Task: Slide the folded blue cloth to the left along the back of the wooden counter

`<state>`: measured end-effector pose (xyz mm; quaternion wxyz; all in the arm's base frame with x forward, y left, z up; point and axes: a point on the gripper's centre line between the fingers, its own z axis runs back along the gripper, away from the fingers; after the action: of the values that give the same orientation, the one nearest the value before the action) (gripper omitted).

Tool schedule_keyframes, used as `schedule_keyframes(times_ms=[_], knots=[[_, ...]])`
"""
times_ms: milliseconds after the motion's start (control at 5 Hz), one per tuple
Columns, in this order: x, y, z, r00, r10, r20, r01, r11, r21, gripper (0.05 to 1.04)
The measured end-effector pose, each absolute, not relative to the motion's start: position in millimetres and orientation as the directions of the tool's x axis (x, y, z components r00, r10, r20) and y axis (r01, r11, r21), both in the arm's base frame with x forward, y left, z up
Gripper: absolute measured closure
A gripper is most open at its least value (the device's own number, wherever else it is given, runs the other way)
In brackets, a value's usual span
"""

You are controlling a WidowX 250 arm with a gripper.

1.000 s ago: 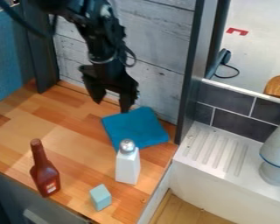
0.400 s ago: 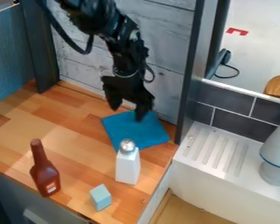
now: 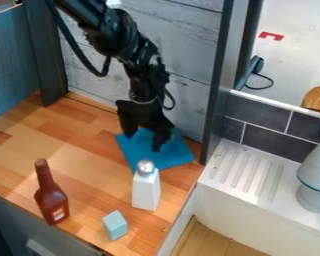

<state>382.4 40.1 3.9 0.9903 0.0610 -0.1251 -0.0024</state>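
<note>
Brown-red and long-necked, the sauce bottle (image 3: 51,200) stands on the wooden counter (image 3: 76,145) at about eight o'clock from the cloth, well apart, so a straight lift should pass it easily. The pale blue block (image 3: 114,226), between six and seven o'clock, asks only that the cloth not be swept low toward it. The black tool (image 3: 143,142) hangs over the cloth's upper part with its two fingers spread well apart and nothing gripped; whether the tips touch the fabric, I can't be sure. The blue cloth (image 3: 173,156) lies flat on the counter beneath it, so closing in mid-air would probably gain nothing: better to bring both tips down lightly onto the fabric, then draw them together slowly so a fold bunches up between them. Pressing too hard could make the cloth skid; too soft a touch may let it slip out. At six o'clock the white bottle (image 3: 146,192) with its silvery cap stands close by the lower edge, so lifting upright before any sideways travel seems wise. The dark post (image 3: 219,82) at three o'clock leaves little room for drifting that way, and the white sink (image 3: 243,170) sits beyond, near four.
</note>
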Motion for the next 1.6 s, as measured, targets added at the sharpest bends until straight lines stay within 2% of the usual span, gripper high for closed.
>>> schedule_keyframes(times_ms=[400, 1200, 1600], knots=[[380.6, 50.5, -6.3, 0.972, -0.005, 0.234, -0.029, 0.990, 0.139, 0.081], [371.7, 113.5, -18.9, 0.967, 0.121, 0.222, -0.163, 0.970, 0.182, 0.081], [358.8, 170.6, -16.0, 0.942, 0.253, 0.221, -0.300, 0.930, 0.211, 0.081]])
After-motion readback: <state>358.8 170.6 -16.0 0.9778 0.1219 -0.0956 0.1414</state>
